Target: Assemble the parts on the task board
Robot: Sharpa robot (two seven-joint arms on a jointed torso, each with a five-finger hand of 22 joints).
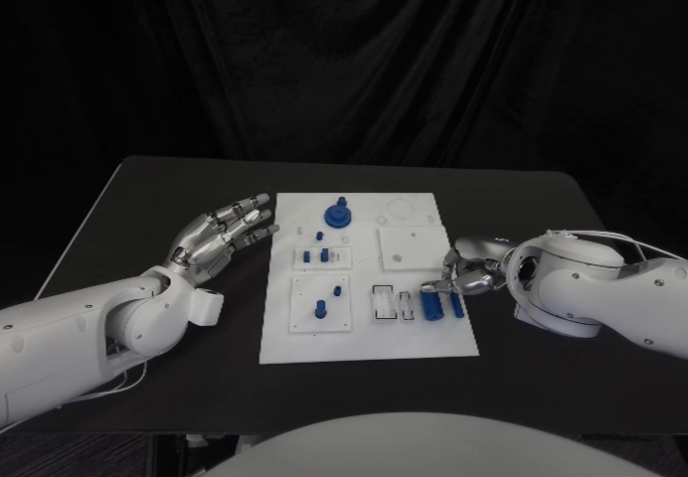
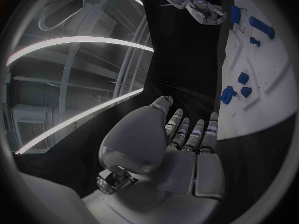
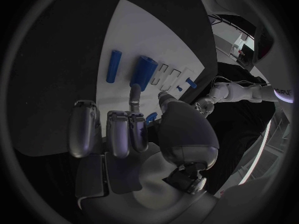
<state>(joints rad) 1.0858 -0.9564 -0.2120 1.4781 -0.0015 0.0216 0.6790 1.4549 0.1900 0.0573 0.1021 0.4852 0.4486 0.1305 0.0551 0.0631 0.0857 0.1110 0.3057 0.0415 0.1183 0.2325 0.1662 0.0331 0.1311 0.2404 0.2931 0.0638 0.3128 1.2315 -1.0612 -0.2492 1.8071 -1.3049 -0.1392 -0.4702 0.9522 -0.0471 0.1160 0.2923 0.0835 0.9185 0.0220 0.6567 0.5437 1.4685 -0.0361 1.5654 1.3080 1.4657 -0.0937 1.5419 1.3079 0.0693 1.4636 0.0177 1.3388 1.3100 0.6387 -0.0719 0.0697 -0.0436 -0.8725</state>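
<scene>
While the white rectangular task board [image 1: 416,338] lies mid-table with small blue parts [image 1: 338,216] on it, the right hand [image 1: 470,270] hovers empty over the board's right edge. The left hand [image 1: 223,237] is held beside the board, fingers spread, holding nothing.

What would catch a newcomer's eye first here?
The white task board in the middle of the black table, dotted with small blue parts, such as the round knobbed one near its far edge. Then the two silver hands: the left hand open beside the board's left edge, the right hand curled over blue cylinders at the right edge.
</scene>
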